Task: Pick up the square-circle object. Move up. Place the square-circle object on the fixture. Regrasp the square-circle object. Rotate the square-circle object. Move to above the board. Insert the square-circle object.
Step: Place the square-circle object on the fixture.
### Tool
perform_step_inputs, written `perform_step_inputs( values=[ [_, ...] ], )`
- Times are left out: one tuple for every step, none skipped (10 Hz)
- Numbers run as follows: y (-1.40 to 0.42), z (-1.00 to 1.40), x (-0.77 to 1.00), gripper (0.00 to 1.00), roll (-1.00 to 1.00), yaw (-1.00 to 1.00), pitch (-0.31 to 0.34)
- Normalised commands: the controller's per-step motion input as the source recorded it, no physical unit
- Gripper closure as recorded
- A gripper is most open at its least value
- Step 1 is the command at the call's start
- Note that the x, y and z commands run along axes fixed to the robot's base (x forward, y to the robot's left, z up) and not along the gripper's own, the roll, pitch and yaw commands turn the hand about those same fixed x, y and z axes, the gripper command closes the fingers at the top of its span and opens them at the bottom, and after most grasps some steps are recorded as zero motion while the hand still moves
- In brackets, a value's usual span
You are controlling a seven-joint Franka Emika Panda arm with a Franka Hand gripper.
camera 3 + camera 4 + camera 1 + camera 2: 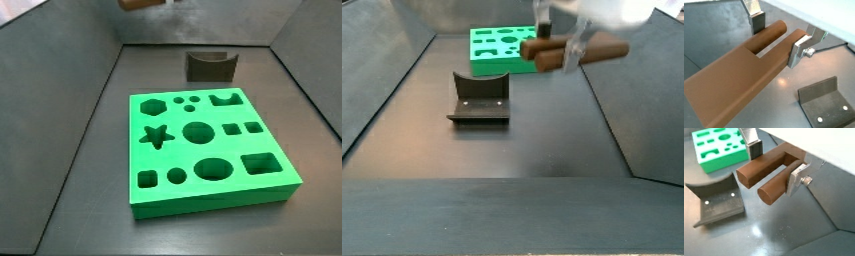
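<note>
While it hangs in the air: the square-circle object [767,170] is clamped in the gripper [774,162], well above the floor [516,150].
Grip: the silver fingers [799,51] press on the two prongs at the split end, jaws narrow, the solid end sticking out free.
Handling: it looks stiff and solid, probably light; the smooth brown faces may slip or twist between the pads, since the long free end gives leverage.
Where to hold: for the regrasp, nearer the middle of the block seems steadier than the prong tips.
Fixture [480,98]: stands bare on the floor, below and apart from the gripper in a side view.
Board [207,150]: green, beyond the fixture, cut-outs open.
Surface and room: dark, smooth, faintly glossy floor with sloping grey walls around; plenty of free space.
</note>
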Motion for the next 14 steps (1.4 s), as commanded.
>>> perform_step_inputs(
  values=[
    [-1.00, 0.36, 0.94, 1.00, 0.00, 1.00, 0.012],
    [-1.00, 0.33, 0.95, 1.00, 0.00, 1.00, 0.016],
    [-1.00, 0.32, 0.98, 1.00, 0.01, 1.00, 0.029],
    [-0.98, 0.31, 1.00, 1.00, 0.01, 1.00, 0.034],
    [-0.88, 0.27, 1.00, 1.00, 0.01, 1.00, 0.045],
    [-0.78, 0.23, 1.00, 1.00, 0.01, 1.00, 0.056],
    [-0.61, 0.19, 1.00, 1.00, 0.02, 1.00, 0.071],
    [-0.52, 0.17, 1.00, 1.00, 0.02, 1.00, 0.079],
    [-0.38, 0.12, 1.00, 1.00, 0.03, 1.00, 0.099],
    [-0.30, 0.10, 1.00, 1.00, 0.03, 1.00, 0.116],
    [-0.21, 0.07, 1.00, 1.00, 0.04, 1.00, 0.134],
    [-0.13, 0.03, 0.98, 1.00, 0.05, 1.00, 0.163],
    [-0.07, 0.02, 0.89, 1.00, 0.07, 1.00, 0.204],
    [-0.05, 0.02, 0.85, 1.00, 0.08, 1.00, 0.230]
  ],
)
